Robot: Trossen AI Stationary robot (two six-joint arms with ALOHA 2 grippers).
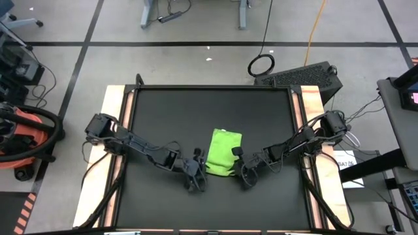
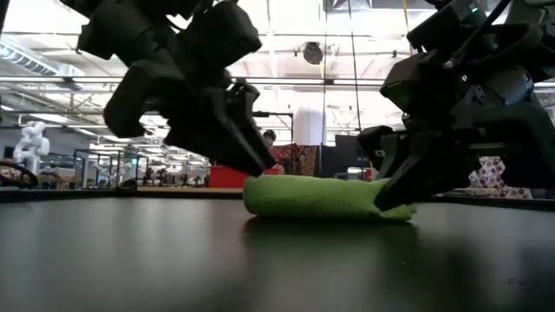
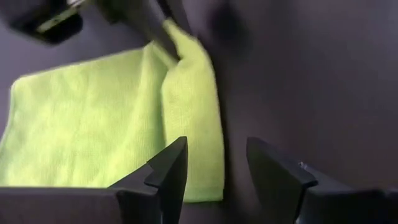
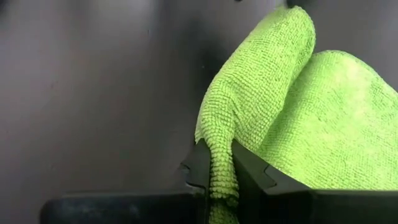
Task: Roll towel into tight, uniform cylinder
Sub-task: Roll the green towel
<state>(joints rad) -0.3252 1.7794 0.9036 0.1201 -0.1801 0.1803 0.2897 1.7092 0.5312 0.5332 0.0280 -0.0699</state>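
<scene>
Your right hand (image 4: 217,177) is clamped on a raised fold of the towel (image 1: 223,152), just below desk (image 1: 163,111) centre. Your left hand (image 3: 214,177), fingers apart, straddles its nine o'clock edge. Rolling has barely begun: next, carry that fold over evenly.

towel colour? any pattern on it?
Plain lime green, no pattern. The towel shows best in the right wrist view, pinched in the right end effector.

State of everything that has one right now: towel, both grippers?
towel: partly folded on the mat, not yet a cylinder, one edge pinched
left gripper: open, at the towel's edge, holding nothing
right gripper: shut on the towel's edge
</scene>
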